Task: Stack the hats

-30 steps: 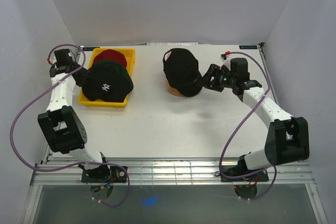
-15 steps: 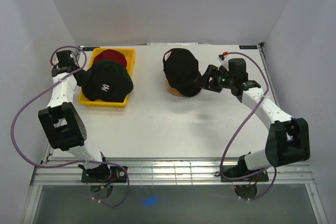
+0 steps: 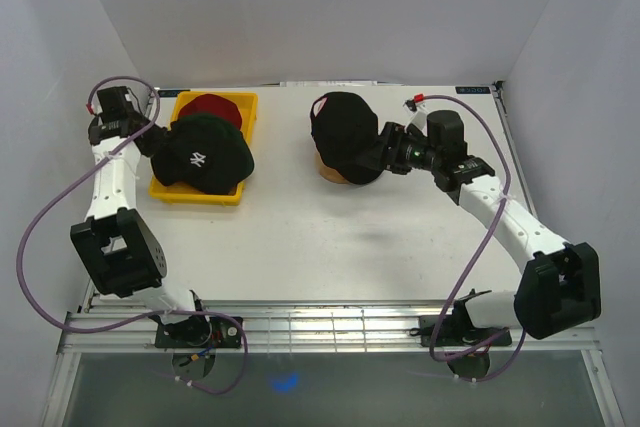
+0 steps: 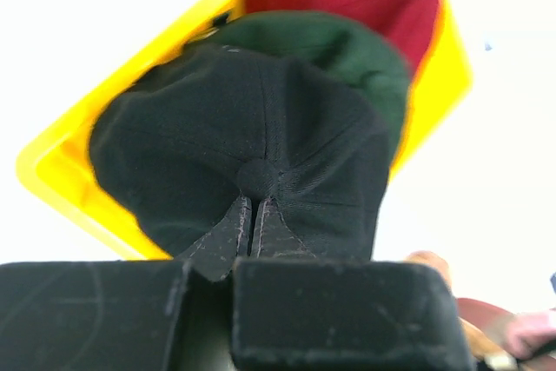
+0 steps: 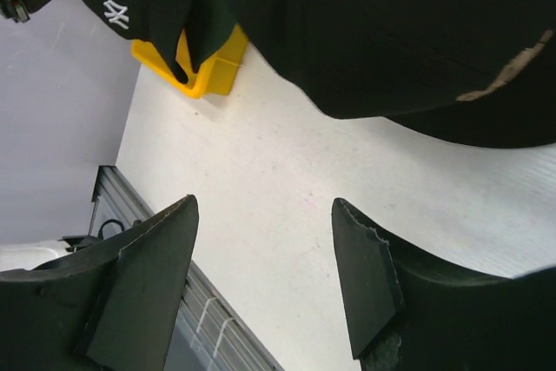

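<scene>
While the left tool point(image 4: 250, 230) is clamped on the black logo cap point(image 3: 205, 157), much of the pile beyond it lies hidden.
Its fingers meet on the crown fabric just under the top button; how deep they bite I cannot tell. Past that cap only an edge of the green cap point(image 4: 347, 49) and part of the red cap point(image 3: 212, 107) show, all in the yellow tray point(image 3: 195, 194). The right tool point(image 5: 263, 206) stands apart, holding nothing, with the plain black cap point(image 3: 345, 132) just ahead of it covering nearly all of the wooden stand point(image 3: 335, 175) on the table point(image 3: 300, 237).
</scene>
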Robot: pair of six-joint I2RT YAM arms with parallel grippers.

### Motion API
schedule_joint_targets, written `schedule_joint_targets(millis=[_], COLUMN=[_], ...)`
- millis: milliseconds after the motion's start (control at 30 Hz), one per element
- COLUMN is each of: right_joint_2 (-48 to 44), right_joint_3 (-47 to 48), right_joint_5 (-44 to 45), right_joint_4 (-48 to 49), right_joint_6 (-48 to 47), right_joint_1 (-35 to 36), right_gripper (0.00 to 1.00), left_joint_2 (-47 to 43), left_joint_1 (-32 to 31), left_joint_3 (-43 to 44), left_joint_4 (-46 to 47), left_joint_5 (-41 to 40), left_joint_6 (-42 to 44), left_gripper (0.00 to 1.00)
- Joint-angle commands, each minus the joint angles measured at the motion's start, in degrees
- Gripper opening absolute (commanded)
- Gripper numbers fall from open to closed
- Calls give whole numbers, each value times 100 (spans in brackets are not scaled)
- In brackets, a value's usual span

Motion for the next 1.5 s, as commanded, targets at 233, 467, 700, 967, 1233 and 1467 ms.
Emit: schedule_joint_targets(millis=[233,467,700,967,1233,1467], right_joint_2=[87,579,1185,1695,2056,2486], right_joint_3=[116,-139,-245,-535,-343,-61], right_joint_5=[86,533,1508,2388,2924,3135], right_joint_4=[2095,3730,4926,5833,6106,6246], right_joint_6=[960,2066,2542,2754,2657,2736], right_joint_1=[1017,1912,2845,3390,3549,3663], right_gripper=[69,70,75,78,79,79], left_joint_2=[-948,-1203,-1247,-1203,-1273,-1326], left_joint_1=[-53,-352,-861,-1459,-1870,-2154], left_joint_3=[999,1210,1474,1773,1764,1782], left_joint_4=[-373,-452,-583,-812,-856,-865], left_joint_5=[826,905,782,615,580,562], left_joint_6=[-528,-951,-1259,-1584,-1786,-1970], left_gripper=[0,0,0,0,0,0])
